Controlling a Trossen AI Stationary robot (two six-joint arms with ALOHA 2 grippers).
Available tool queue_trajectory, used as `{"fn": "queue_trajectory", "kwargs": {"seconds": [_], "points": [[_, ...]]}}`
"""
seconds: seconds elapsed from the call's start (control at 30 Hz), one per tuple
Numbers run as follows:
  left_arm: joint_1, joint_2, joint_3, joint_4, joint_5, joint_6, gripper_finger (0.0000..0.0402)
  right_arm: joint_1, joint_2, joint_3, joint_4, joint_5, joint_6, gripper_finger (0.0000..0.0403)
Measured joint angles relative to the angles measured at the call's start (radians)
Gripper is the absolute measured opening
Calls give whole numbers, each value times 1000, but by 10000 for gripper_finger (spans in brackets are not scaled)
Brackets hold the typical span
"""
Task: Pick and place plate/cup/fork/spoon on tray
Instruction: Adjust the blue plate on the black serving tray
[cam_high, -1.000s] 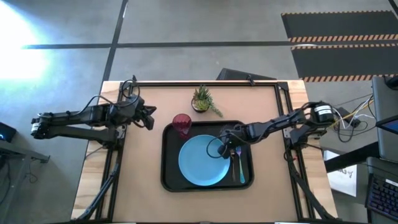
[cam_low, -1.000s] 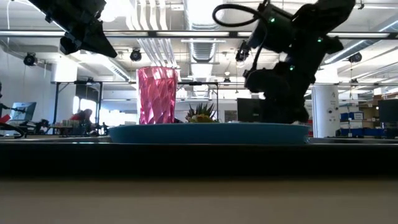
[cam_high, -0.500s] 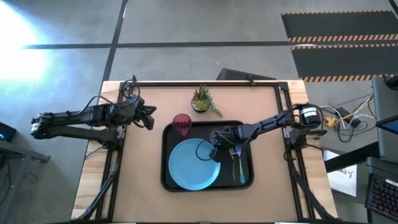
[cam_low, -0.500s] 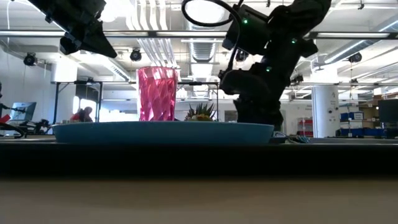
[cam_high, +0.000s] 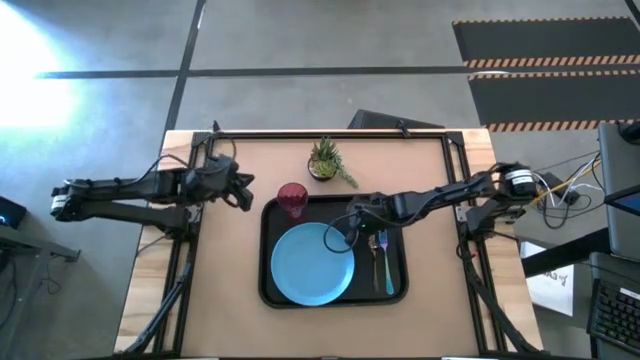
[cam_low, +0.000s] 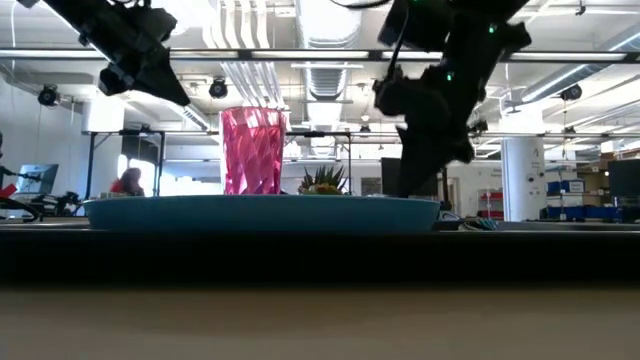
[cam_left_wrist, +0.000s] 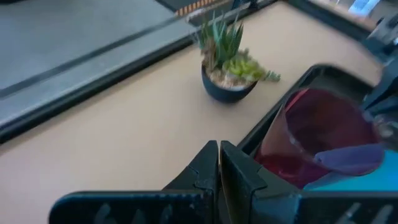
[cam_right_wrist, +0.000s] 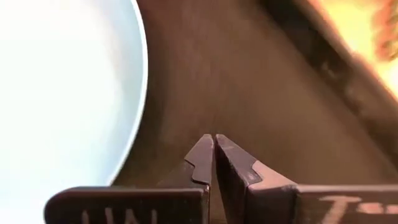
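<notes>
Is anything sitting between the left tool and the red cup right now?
No. In the high view, only bare tabletop and the tray's rim separate the shut left tool from the cup. The potted plant stands off that line.

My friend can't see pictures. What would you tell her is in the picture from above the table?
A black tray on a tan table holds a light-blue plate, a red cup, a fork and a spoon. The right gripper, shut, hovers at the plate's edge; the left gripper, shut, waits beside the tray, near a small potted plant.
</notes>
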Motion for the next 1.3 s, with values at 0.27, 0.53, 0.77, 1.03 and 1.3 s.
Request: {"fn": "queue_trajectory", "kwargs": {"seconds": [0.27, 0.53, 0.77, 1.03, 1.3], "points": [[0, 101, -1, 1, 11, -20, 0, 3, -80, 0, 115, -46, -5, 8], [1, 90, 18, 4, 11, -20, 0, 12, 67, -1, 308, -180, 6, 8], [1, 33, 20, 0, 11, -20, 0, 41, 199, 8, 317, -260, 41, 8], [1, -7, 18, -1, 10, -20, 0, 48, 185, 8, 302, -261, 38, 8], [1, 4, 17, 0, 9, -20, 0, 48, 107, 8, 170, -233, 22, 8]]}}
